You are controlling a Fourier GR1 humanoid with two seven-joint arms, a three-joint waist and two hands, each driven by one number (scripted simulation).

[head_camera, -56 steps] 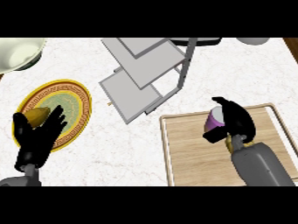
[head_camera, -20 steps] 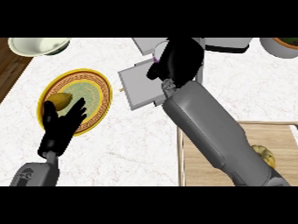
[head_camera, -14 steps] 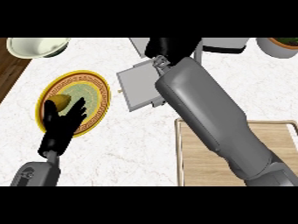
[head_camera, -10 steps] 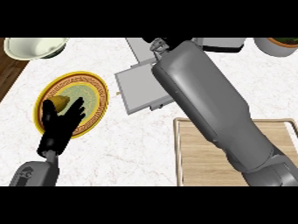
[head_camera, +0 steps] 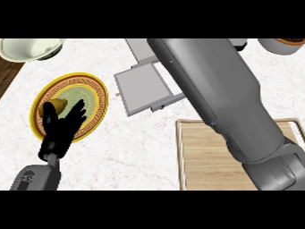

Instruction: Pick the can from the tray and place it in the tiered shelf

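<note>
My right forearm stretches from the lower right up across the grey tiered shelf and leaves the view at the top. Its hand is out of sight, and no can shows anywhere. The wooden tray at the lower right lies partly under that arm, and its visible part holds nothing. My left hand rests open, fingers up, over the near edge of the yellow patterned plate at the left.
A small yellowish food item lies on the plate beside my left fingers. A pale bowl stands at the back left and a plant pot at the back right. Dark wood borders the marble counter on the left.
The right hand left the tray with the purple can and rose over the shelf. It has since passed out of view at the top. The left hand stayed put.
</note>
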